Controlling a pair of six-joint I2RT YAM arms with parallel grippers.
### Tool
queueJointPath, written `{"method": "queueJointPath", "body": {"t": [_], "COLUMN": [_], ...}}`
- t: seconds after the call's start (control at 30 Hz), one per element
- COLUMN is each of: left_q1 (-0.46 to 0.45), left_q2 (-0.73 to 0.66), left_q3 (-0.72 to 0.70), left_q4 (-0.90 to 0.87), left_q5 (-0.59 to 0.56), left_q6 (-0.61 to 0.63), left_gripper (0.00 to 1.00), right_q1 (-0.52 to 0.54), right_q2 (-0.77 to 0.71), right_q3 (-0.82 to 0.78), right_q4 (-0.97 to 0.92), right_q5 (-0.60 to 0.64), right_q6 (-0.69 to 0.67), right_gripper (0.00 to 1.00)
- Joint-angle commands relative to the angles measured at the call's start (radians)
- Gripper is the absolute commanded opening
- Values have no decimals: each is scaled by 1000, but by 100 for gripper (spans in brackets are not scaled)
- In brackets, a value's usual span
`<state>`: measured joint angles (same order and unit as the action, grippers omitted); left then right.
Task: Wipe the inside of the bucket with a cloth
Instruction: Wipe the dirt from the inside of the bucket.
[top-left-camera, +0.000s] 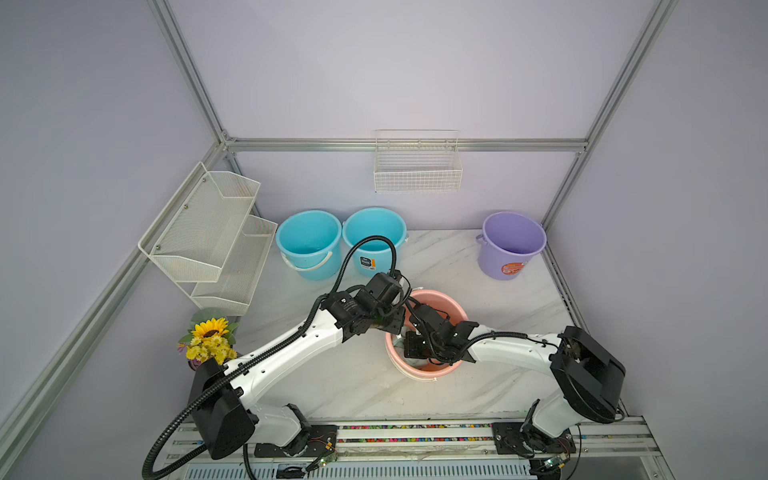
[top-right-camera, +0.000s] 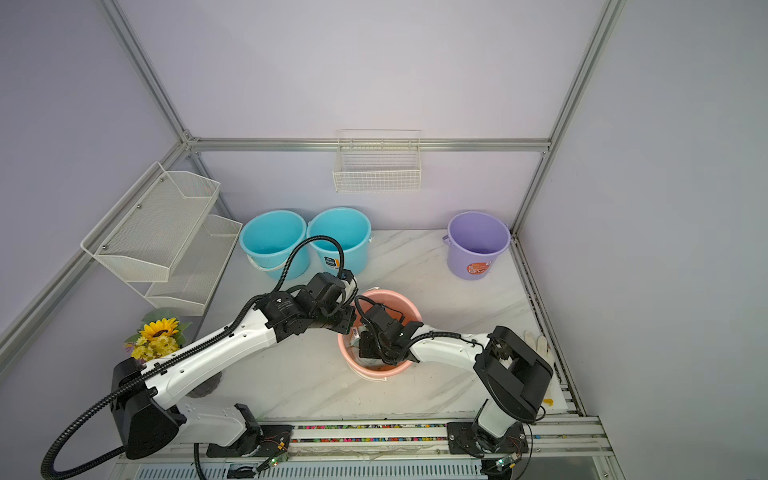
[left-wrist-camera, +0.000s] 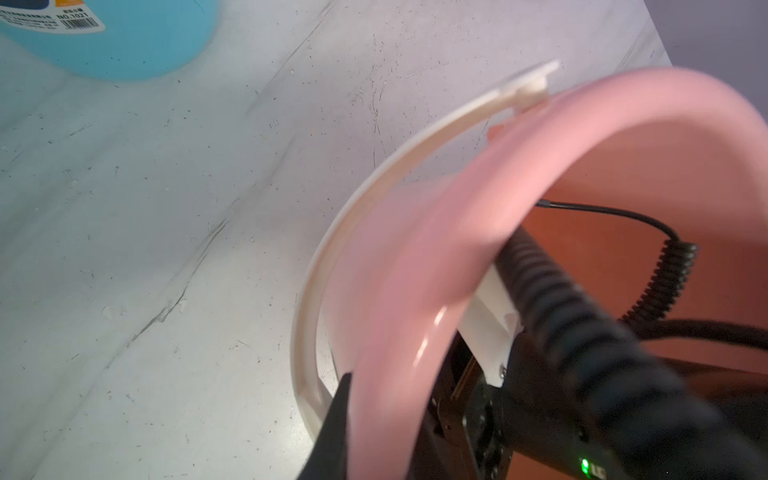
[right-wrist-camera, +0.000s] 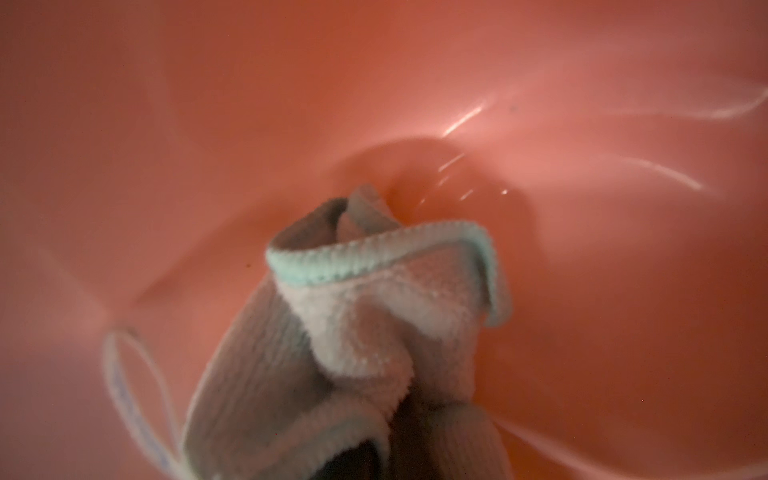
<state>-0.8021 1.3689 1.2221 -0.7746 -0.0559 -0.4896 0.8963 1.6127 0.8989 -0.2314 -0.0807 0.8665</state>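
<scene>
We find the mint terry cloth (right-wrist-camera: 374, 324) in the pink plastic bucket (top-left-camera: 451, 307), two blue plastic buckets (top-left-camera: 308, 241) behind-left, a purple plastic bucket (top-left-camera: 513, 245) behind-right.

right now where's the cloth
In the right wrist view the cloth sits bunched inside the pink bucket, which stands in the middle of the table, in front of the two blue buckets.

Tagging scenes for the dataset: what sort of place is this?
Likely a lab cell staged as a utility corner: aluminium frame, plastic buckets on a marble-look tabletop, wall-hung wire basket.
</scene>
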Motion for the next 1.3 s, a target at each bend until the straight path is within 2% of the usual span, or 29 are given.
{"method": "queueJointPath", "body": {"t": [0.0,0.3,0.6,0.83,0.93,1.03,1.27], "left_q1": [-2,-2,-3,-2,-3,-2,-2], "left_q2": [-30,-34,-34,-50,-55,-61,-60], "left_q3": [42,39,33,26,21,17,26], "left_q4": [89,92,100,100,100,101,98], "left_q5": [50,22,11,3,-1,0,10], "left_q6": [-32,-17,-26,-18,-13,-11,3], "left_gripper": [0,0,0,0,0,0,0], "right_q1": [-12,-12,-12,-12,-12,-12,-11], "right_q2": [7,-137,-267,-235,-183,-145,-62], "right_q3": [33,117,281,365,427,494,635], "right_q4": [3,-150,-489,-699,-854,-1017,-1302], "right_q5": [51,-83,-188,-269,-239,-143,219], "right_q6": [-19,-64,-128,-211,-290,-362,-466], "right_gripper": [0,0,0,0,0,0,0]}}
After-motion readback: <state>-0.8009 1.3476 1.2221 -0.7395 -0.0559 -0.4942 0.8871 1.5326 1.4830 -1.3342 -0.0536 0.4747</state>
